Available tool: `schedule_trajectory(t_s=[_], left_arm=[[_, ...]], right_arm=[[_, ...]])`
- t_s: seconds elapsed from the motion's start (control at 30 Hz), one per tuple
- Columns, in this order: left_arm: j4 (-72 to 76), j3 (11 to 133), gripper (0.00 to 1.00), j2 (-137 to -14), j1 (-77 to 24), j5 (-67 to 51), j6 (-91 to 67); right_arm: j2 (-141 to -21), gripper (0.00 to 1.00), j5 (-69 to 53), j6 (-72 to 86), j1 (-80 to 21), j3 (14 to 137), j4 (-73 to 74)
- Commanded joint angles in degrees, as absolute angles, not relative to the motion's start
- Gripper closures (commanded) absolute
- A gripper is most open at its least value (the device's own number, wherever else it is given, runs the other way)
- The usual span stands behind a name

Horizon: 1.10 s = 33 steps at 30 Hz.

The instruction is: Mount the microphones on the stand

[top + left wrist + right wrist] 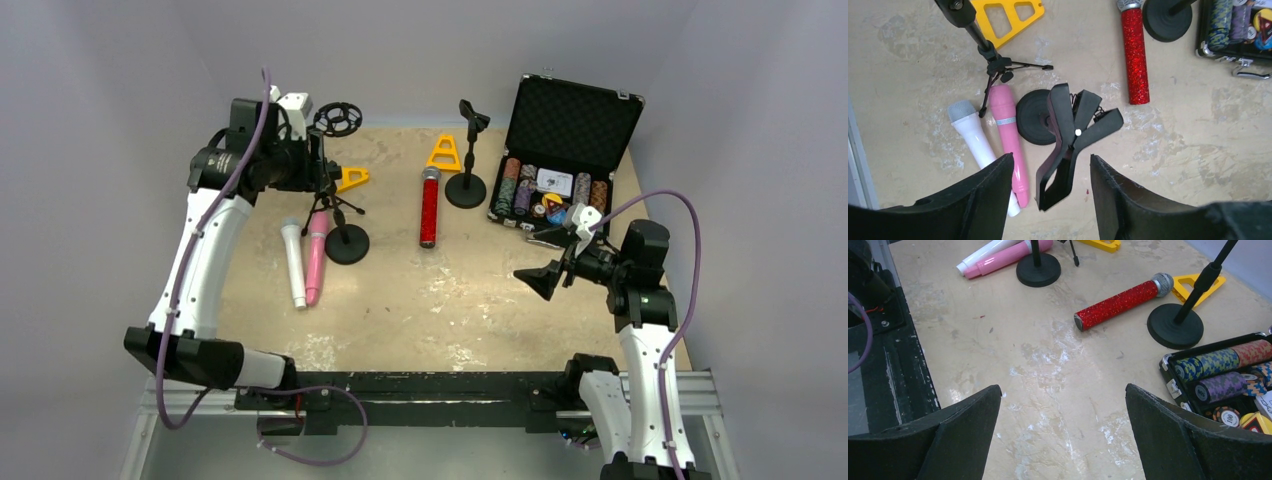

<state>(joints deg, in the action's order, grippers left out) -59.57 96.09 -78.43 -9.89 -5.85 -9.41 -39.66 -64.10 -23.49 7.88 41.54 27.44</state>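
Note:
The white microphone point(293, 262) and the pink microphone point(316, 258) lie side by side at the left; both show in the left wrist view, white point(975, 145) and pink point(1009, 132). The glittery red microphone point(429, 207) lies in the middle point(1120, 298). A round-base stand point(347, 245) stands beside the pink one, and its black clip point(1073, 135) sits between my left gripper's fingers. The left gripper point(1050, 170) is open around the clip, not touching it. A second round-base stand point(466, 188) is to the right of the red microphone. My right gripper point(1063, 395) is open and empty over bare table point(545, 280).
A small tripod stand point(998, 65) straddles the heads of the white and pink microphones. Two yellow triangles point(444, 152) point(352, 178) lie at the back. An open black case of poker chips point(560, 150) stands at the back right. A black ring mount point(338, 118) sits on top of the tripod stand at the back left.

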Motion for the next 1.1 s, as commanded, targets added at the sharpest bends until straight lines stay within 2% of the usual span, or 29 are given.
schedule_trajectory(t_s=[0.0,0.27,0.37,0.57,0.8,1.07], left_arm=[[-59.8,100.5,0.42,-80.8,-10.4,-7.3,-6.8],[-60.2,100.8,0.61,-82.6,-11.3,-5.5,-5.8],[-60.5,100.7,0.73,-82.0,-11.7,-4.7,-5.7],[-61.2,100.8,0.9,-80.1,-13.1,-8.4,-5.1],[-62.5,104.0,0.94,-79.0,-19.0,-18.7,-3.1],[-65.9,109.7,0.95,-80.1,-27.4,-24.4,-2.2]], right_arm=[[-38.9,0.01,-65.0,-24.5,7.6,43.9,27.8],[-38.9,0.01,-65.0,-25.0,7.6,44.0,28.3],[-38.9,0.01,-65.0,-25.2,7.6,44.1,28.5],[-39.0,0.01,-64.9,-25.5,7.6,44.2,28.7],[-39.0,0.01,-65.0,-25.7,7.6,44.3,28.9],[-39.0,0.01,-65.1,-25.9,7.5,44.2,29.0]])
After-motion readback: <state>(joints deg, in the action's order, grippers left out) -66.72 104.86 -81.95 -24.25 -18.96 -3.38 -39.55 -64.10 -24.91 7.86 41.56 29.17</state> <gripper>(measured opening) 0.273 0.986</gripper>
